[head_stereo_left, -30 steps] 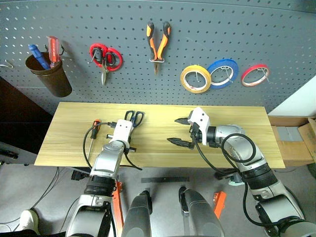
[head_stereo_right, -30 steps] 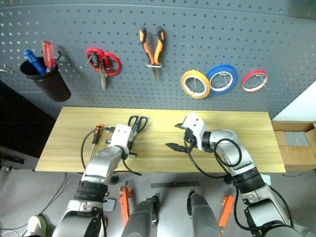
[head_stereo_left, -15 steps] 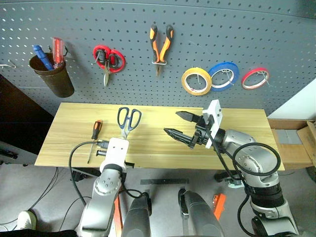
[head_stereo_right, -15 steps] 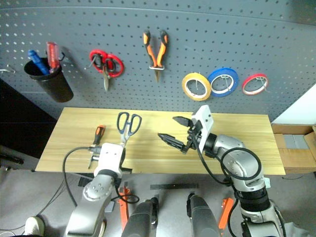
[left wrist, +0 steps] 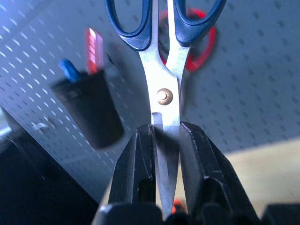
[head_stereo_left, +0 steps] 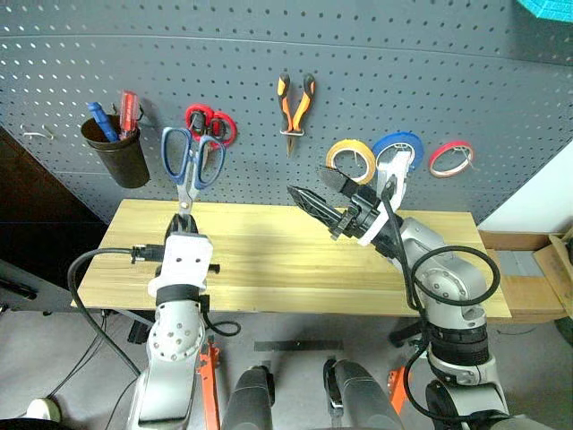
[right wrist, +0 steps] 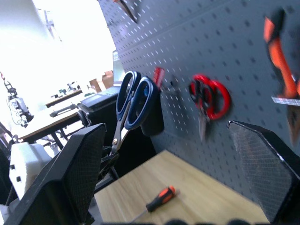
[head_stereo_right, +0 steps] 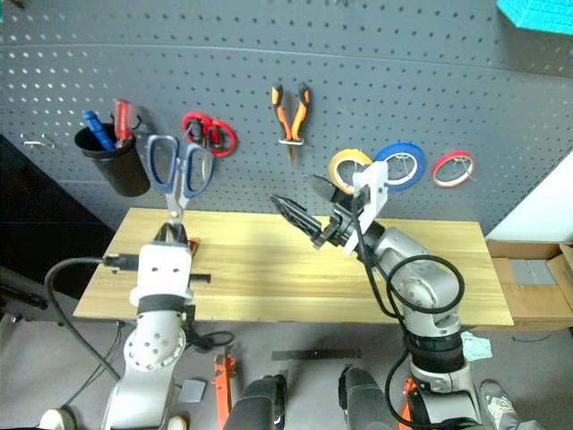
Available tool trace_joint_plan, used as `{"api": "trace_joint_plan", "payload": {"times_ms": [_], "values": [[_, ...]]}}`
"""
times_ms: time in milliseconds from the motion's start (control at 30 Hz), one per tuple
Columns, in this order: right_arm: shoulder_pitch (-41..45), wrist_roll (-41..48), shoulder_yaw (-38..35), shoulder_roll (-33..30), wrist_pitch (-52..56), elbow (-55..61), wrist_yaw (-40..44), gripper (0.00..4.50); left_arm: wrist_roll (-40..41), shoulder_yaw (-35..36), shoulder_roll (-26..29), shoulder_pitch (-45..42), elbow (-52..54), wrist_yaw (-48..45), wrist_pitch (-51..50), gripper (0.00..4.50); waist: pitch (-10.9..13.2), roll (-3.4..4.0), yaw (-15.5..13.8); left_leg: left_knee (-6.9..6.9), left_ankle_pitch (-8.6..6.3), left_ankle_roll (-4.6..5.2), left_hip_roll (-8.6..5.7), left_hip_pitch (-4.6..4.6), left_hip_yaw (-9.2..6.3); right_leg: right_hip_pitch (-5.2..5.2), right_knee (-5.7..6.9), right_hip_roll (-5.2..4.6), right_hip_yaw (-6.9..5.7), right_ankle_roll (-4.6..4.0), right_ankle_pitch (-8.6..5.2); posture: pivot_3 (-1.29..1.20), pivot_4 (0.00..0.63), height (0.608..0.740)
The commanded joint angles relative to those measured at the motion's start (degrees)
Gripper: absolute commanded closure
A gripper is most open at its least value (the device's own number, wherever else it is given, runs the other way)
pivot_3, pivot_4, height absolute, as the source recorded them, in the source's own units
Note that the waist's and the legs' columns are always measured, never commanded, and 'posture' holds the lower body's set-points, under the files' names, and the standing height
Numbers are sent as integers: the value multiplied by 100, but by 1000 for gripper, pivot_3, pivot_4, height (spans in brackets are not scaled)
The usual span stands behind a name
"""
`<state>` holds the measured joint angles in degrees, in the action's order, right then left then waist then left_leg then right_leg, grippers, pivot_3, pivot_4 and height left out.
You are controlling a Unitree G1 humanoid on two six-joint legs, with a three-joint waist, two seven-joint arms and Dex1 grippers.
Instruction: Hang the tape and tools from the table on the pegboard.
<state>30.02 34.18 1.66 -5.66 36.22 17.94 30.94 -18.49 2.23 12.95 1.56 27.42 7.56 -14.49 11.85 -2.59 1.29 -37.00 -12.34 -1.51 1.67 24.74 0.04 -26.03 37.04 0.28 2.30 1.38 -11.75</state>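
We note left gripper point(left wrist: 166, 154) pinching blue-handled scissors point(head_stereo_left: 190, 161) by the blades (handles up), before pegboard point(head_stereo_left: 403, 54), right gripper point(head_stereo_left: 324, 193) fingers spread, empty.

Head stereo pair looking down at pegboard point(head_stereo_left: 466, 54) and table point(head_stereo_left: 269, 269), wrist cameras close, facing pegboard

Table point(head_stereo_left: 269, 269): light wooden planks, matt, grain visible. Pegboard point(head_stereo_left: 430, 72): dark grey perforated panel, matt. Scissors point(left wrist: 165, 70): bright polished metal blades with a brass-coloured rivet, smooth dark blue plastic handles. Left gripper point(left wrist: 167, 154) fingers point(left wrist: 138, 164): black plastic, slight sheen. Right gripper point(right wrist: 173, 173) pads point(right wrist: 262, 164): black, finely textured. Cup point(head_stereo_left: 116, 154), upper left: dark, dull. Yellow tape point(head_stereo_left: 351, 161): glossy.
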Motion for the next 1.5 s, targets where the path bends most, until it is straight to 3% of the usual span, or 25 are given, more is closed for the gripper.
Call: {"api": "trace_joint_plan", "payload": {"times_ms": [33,267,400,1333,1500], "values": [[153,-102,66,-8,-255,-7,-10,0,131,243,139,-308,-187,-121,282,4084,-52,-8,-2,-2,0,0,-1,-1,0,1,0,5,0,0,3,74,104,740],[276,-210,104,-42,-383,-135,-36,0,529,454,275,-688,-777,-470,518,4084,-95,-17,3,1,0,1,6,-84,6,76,-1,12,6,-4,4,63,99,740],[266,-307,139,-77,-443,-152,-52,0,954,424,208,-865,-1228,-818,627,4084,-137,-19,9,0,0,1,5,-87,8,76,3,15,6,-7,6,45,102,740],[210,-407,201,-136,-425,-38,-202,0,1469,439,251,-2219,-3527,-1059,1066,4084,-207,-22,23,-5,1,2,1,-91,8,78,11,28,7,-40,28,8,107,740],[182,-409,203,-174,-412,-5,-229,0,1443,399,237,-2210,-3492,-1043,1084,2462,-211,-22,24,-5,1,2,1,-91,8,78,12,30,8,-43,30,2,106,740]]}}
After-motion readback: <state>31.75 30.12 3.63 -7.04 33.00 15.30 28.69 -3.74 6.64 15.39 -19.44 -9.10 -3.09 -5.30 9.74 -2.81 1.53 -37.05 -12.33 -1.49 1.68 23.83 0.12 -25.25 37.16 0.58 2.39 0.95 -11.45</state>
